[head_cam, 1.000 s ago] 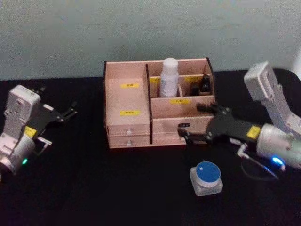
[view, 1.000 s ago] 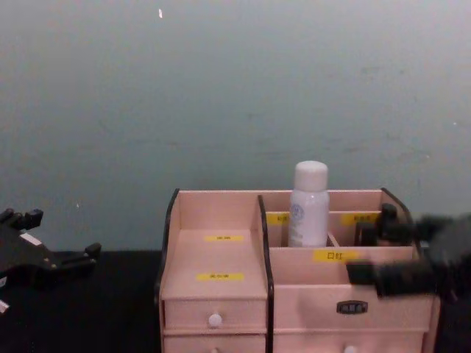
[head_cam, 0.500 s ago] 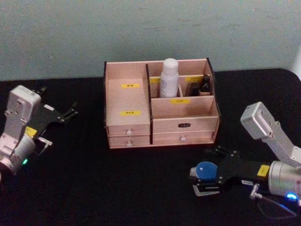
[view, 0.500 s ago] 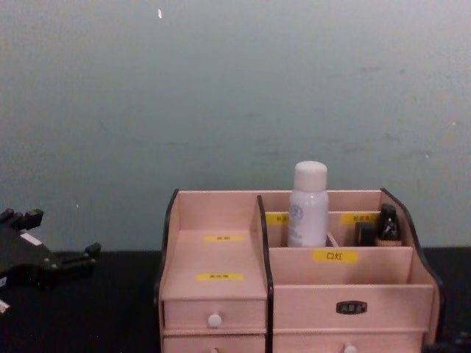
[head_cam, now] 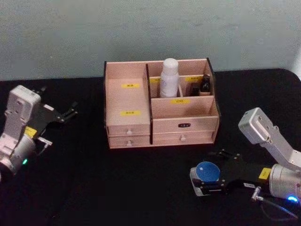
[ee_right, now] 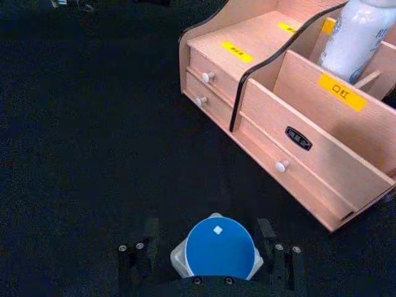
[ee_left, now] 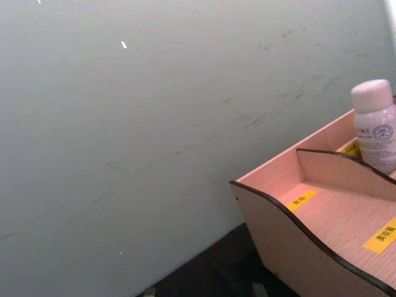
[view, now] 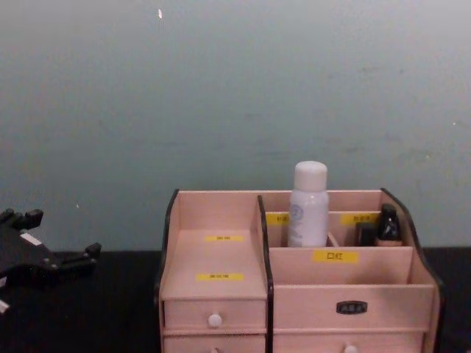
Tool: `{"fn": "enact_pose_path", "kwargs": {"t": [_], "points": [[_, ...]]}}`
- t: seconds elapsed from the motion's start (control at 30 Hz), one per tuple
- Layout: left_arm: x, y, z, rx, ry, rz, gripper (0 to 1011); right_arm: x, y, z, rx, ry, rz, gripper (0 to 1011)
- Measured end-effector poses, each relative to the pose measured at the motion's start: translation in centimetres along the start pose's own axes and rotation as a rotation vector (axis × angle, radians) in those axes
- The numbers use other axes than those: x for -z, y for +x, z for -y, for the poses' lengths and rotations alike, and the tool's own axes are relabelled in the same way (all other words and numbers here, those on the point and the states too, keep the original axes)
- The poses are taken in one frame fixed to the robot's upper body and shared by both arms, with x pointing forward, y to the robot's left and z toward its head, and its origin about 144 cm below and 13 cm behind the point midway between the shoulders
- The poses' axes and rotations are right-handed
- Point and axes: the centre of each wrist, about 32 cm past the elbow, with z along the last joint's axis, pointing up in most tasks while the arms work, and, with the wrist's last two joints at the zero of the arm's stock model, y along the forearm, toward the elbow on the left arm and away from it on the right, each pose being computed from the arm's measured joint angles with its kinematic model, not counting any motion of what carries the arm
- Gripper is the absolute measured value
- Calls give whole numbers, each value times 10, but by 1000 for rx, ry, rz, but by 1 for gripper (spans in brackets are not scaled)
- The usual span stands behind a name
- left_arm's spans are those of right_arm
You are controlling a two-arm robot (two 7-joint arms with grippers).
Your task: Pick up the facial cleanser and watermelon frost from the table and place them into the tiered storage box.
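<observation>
one white bottle (head_cam: 169,77) in storage box (head_cam: 117,101)

tiered storage box (head_cam: 128,100): pale pink, yellow labels | jar (head_cam: 207,172): blue lid | table (head_cam: 117,188): black

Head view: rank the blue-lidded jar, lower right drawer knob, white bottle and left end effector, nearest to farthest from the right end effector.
1. blue-lidded jar, between the fingers of the right end effector.
2. lower right drawer knob, on the tiered storage box.
3. white bottle, in a rear compartment.
4. left end effector, far left.
</observation>
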Motion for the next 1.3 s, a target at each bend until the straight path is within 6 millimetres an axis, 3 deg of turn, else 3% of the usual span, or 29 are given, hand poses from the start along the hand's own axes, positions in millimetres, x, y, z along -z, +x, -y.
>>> {"fn": "enact_pose_path", "kwargs": {"t": [1.3], "points": [[0,0,0,0,0,0,1001,7,-2,-5,21,-77,-25,1000]]}}
